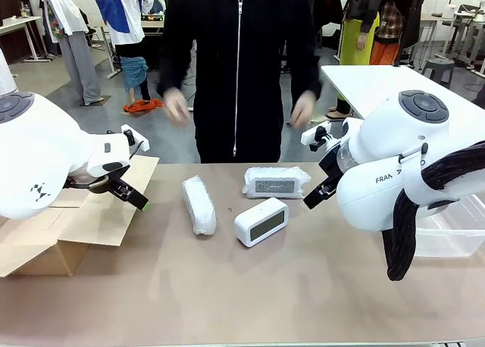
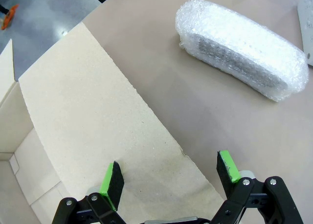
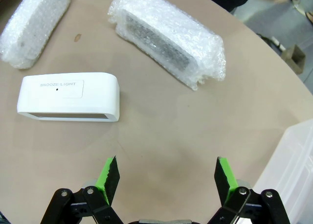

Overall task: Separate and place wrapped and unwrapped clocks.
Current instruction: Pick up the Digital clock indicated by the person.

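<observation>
Three clocks lie mid-table. A bare white clock (image 1: 261, 221) with a grey screen sits in front; in the right wrist view that white clock (image 3: 68, 97) shows a SNOOZE/LIGHT top. One bubble-wrapped clock (image 1: 198, 204) lies to its left, and this wrapped clock (image 2: 242, 48) is ahead of my left gripper. A second wrapped clock (image 1: 276, 182) rests behind, also seen as a wrapped clock (image 3: 166, 35) from the right wrist. My left gripper (image 2: 169, 172) hangs open over a cardboard flap. My right gripper (image 3: 166, 175) hangs open above bare table, short of the clocks.
An open cardboard box (image 1: 72, 226) sits at the left with its flap (image 2: 88, 126) spread on the table. A clear plastic bin (image 1: 455, 229) stands at the right; its bin rim (image 3: 293, 165) is beside my right gripper. A person stands across the table, hands (image 1: 178, 104) raised.
</observation>
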Available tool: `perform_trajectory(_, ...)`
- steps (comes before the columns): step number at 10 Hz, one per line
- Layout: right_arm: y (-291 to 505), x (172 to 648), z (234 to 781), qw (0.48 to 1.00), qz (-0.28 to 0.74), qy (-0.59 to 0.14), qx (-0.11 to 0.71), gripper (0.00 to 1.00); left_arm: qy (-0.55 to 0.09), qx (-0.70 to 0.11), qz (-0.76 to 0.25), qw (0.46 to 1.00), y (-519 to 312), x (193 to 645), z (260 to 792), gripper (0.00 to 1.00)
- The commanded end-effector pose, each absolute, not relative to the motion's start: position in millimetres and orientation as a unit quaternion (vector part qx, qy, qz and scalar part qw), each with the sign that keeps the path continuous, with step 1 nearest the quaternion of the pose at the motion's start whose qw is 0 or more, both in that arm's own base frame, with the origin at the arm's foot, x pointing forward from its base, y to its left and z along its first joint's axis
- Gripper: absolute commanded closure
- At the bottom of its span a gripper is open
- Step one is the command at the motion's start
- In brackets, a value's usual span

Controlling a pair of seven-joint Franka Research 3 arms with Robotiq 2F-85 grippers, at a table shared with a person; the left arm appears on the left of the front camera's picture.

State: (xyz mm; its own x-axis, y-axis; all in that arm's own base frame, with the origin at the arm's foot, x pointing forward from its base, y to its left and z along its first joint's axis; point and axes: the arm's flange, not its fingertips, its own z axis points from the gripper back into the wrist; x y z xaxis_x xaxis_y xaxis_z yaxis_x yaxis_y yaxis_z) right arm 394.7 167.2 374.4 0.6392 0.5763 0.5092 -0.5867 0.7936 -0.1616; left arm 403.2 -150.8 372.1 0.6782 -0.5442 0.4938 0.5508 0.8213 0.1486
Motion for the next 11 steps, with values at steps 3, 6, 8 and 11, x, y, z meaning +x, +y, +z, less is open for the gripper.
perform_trajectory(3,167,395,374,0.905,0.321,-0.278,0.010,0.00,-0.268,-0.007,-0.298,0.916,-150,403,372,0.00)
perform_trajectory(6,167,395,374,0.905,0.321,-0.278,0.009,0.00,-0.268,-0.006,-0.299,0.916,-151,403,372,0.00)
perform_trajectory(8,160,380,395,0.903,0.326,-0.281,-0.004,0.00,-0.291,0.005,-0.303,0.907,-138,386,398,0.00)
perform_trajectory(11,153,353,431,0.890,0.347,-0.295,-0.003,0.00,-0.315,0.003,-0.340,0.886,-124,352,442,0.00)
